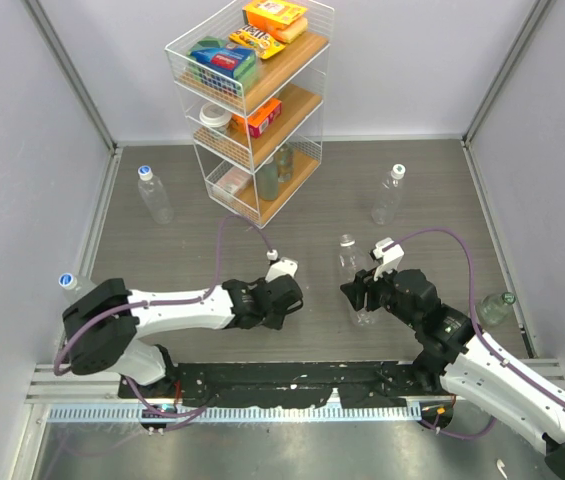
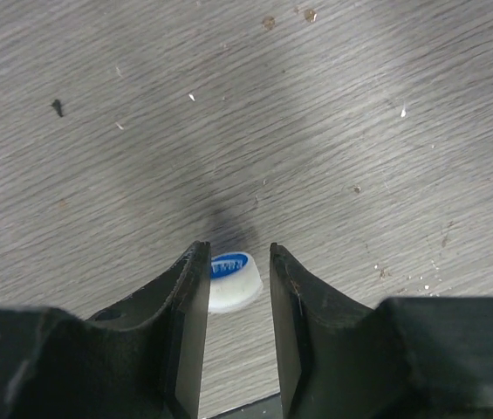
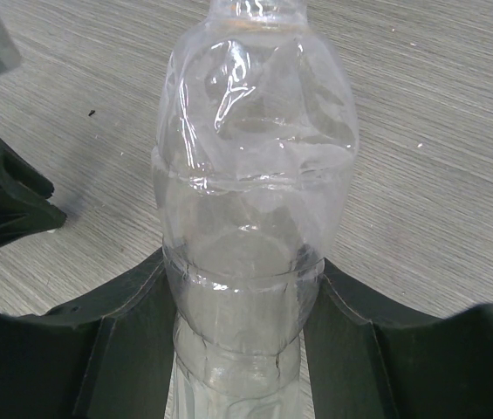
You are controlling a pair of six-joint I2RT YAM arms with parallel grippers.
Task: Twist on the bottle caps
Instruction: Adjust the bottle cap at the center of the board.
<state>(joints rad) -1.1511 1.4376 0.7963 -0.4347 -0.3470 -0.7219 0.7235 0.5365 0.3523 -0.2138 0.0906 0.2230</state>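
A grey wood-grain tabletop is carrying everything, and a white wire rack stocked with boxes and packets is standing at its far middle. In front of the rack and off to its right, the right arm is reaching in. Its right fingers are pressing on both sides of a clear bottle and holding it upright by the lower body. The bottle's crumpled shoulder is rising above the fingers, and from overhead its neck is showing no cap. Two capped bottles are standing farther back, one left of the rack and one right of it.

Straight in front of the rack, the left arm is stretching across with its left fingers pointing down at the tabletop. They are standing narrow, with a slim gap between them. A small white bottle cap with a blue-printed top is lying between the fingertips. Its left edge is hiding behind one finger, and a sliver of tabletop is showing between it and the other. Whether the fingers are actually pinching it cannot be told.
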